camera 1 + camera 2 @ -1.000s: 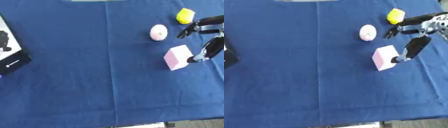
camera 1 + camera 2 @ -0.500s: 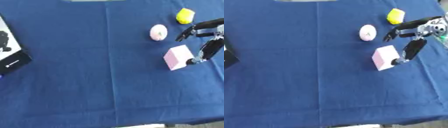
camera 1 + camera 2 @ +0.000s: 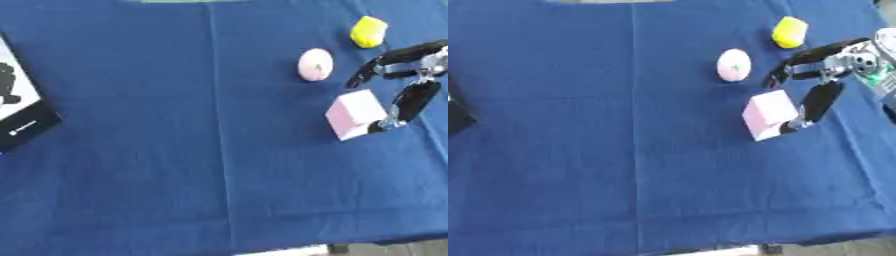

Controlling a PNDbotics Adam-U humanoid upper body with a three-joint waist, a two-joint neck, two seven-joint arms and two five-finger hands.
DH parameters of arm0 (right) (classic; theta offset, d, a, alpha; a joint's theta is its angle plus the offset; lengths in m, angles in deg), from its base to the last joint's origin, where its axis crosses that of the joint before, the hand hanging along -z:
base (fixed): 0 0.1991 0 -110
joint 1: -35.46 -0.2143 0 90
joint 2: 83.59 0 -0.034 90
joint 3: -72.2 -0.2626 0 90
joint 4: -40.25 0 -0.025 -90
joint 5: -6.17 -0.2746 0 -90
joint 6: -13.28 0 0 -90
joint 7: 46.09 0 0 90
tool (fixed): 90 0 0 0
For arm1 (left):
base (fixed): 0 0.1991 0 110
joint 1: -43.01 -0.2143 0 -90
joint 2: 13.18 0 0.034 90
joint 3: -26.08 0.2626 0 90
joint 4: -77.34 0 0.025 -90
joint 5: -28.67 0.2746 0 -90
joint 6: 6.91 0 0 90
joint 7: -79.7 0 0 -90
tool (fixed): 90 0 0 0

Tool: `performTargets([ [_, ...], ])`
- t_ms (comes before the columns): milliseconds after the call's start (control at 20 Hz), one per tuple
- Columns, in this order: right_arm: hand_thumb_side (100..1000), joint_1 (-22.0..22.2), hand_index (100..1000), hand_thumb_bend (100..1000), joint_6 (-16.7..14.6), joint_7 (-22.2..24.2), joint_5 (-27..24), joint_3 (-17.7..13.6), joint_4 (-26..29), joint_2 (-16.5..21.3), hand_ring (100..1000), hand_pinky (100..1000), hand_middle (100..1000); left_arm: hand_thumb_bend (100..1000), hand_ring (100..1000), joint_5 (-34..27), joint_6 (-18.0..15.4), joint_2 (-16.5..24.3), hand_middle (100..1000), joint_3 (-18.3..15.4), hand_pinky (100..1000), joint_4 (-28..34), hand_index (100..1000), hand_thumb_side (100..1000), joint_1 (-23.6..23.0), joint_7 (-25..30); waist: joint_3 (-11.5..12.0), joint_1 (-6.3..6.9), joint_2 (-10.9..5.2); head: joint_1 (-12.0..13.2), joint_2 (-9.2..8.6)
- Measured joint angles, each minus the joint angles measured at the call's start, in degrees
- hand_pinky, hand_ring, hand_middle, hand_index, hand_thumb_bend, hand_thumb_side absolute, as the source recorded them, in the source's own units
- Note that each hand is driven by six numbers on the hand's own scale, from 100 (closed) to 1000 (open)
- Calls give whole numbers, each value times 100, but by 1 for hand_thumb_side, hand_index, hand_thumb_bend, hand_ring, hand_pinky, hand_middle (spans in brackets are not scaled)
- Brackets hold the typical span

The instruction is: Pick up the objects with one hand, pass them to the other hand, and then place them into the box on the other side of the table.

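**Inspector:** Left eye view first. Where does the task's thing lie?

**Assistant:** The pink block (image 3: 354, 114) sits on the blue cloth (image 3: 175, 150) at the right side of the table. The right hand (image 3: 404, 75) is at it: the lower digit touches the block's right face near its bottom corner, while the upper fingers (image 3: 385, 62) reach out above the block, apart from it. The hand is spread, grasping nothing yet. A pink egg-shaped object (image 3: 315, 64) lies near, up and left of the block, and a yellow object (image 3: 368, 31) beyond that. The box (image 3: 22, 120) lies at the far left edge.

**Inspector:** Handling?

**Assistant:** Judged only: the block looks light and rigid, with flat faces, likely foam or plastic. Opposite flat sides, right and left, are the sound hold; one corner alone would let it pivot.

**Inspector:** Right eye view?

**Assistant:** Same arrangement. More of the right hand's silver wrist shows here.

**Inspector:** What is hidden?

**Assistant:** The box is cut off by the frame edge in both views, so its opening cannot be judged. The left hand appears in neither. The block's far side and underside are unseen.
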Motion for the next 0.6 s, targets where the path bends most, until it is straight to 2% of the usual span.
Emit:
performTargets([
  [600,286,-73,888,521,-123,-91,152,82,-330,-185,913,952,831,424,818,0,2,-1,733,1,722,0,759,562,0,5,22,0,1,-2,2],
])
